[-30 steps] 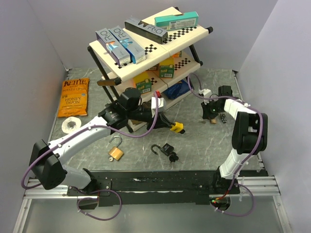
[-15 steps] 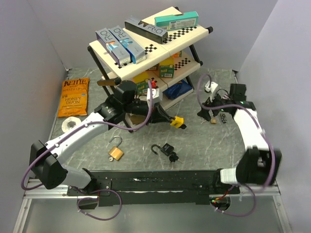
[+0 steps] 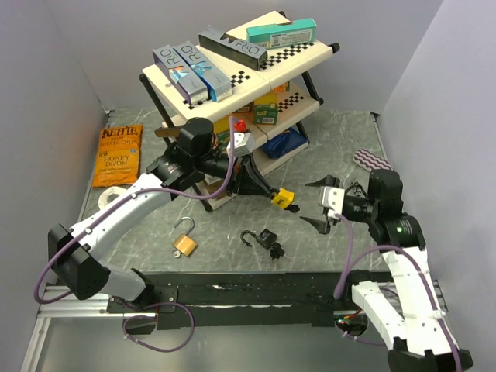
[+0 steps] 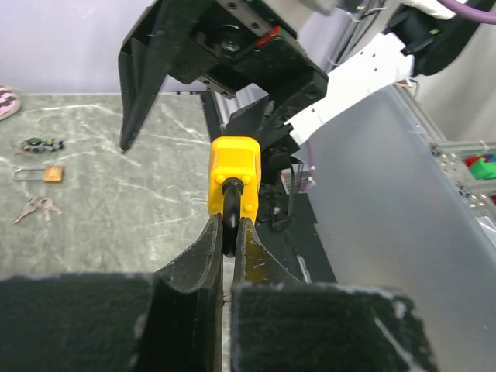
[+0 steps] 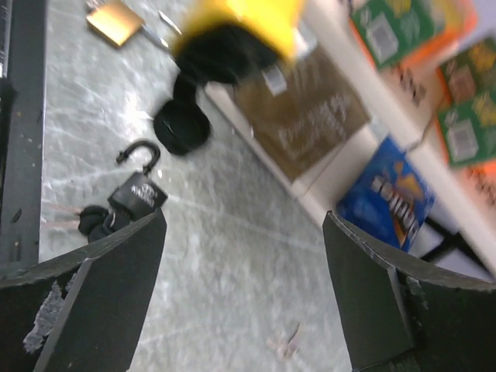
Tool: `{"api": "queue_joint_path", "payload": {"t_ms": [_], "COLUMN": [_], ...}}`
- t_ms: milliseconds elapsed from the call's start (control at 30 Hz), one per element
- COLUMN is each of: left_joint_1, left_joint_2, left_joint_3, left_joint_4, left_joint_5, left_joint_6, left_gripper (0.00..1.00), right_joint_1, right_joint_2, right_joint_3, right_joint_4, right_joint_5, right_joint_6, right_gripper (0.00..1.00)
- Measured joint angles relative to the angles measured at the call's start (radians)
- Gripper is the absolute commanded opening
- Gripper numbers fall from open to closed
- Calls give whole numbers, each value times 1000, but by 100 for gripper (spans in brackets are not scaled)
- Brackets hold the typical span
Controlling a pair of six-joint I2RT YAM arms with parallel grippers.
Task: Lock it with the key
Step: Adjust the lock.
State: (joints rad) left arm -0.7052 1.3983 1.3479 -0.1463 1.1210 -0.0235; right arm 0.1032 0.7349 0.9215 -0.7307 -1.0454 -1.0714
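A yellow padlock hangs in front of the shelf rack, and my left gripper is shut on its black shackle. In the left wrist view the yellow padlock sticks out past the left gripper. My right gripper is open and empty just right of the lock, facing it. From the right wrist, the right gripper frames bare table, with the yellow padlock blurred at the top. Loose keys lie on the table far behind; a blurred key shows low in the right wrist view.
A black padlock with an open shackle and keys lies near the front edge, a brass padlock left of it. The shelf rack holds boxes. A chips bag and tape roll lie left.
My right gripper opened and pulled away from the back right of the table, swinging forward and left toward the yellow padlock. The left gripper kept the padlock in about the same place.
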Motion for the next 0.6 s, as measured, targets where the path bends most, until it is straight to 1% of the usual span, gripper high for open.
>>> {"api": "queue_joint_path", "payload": {"t_ms": [33, 100, 267, 600], "left_joint_1": [0, 0, 0, -2], "left_joint_2": [6, 14, 34, 40], "left_joint_3": [8, 15, 16, 16], "left_joint_4": [-2, -1, -3, -31], "left_joint_5": [10, 23, 37, 46], "left_joint_6": [-2, -14, -26, -23], "left_gripper": [1, 1, 1, 1], "right_joint_1": [18, 45, 70, 108], "right_joint_2": [-9, -15, 4, 45], "right_joint_3": [0, 2, 25, 112], "right_joint_4": [3, 14, 36, 58], "right_joint_5": [-2, -5, -15, -46], "right_joint_6": [-2, 2, 35, 88], "right_gripper": [86, 86, 85, 77]}}
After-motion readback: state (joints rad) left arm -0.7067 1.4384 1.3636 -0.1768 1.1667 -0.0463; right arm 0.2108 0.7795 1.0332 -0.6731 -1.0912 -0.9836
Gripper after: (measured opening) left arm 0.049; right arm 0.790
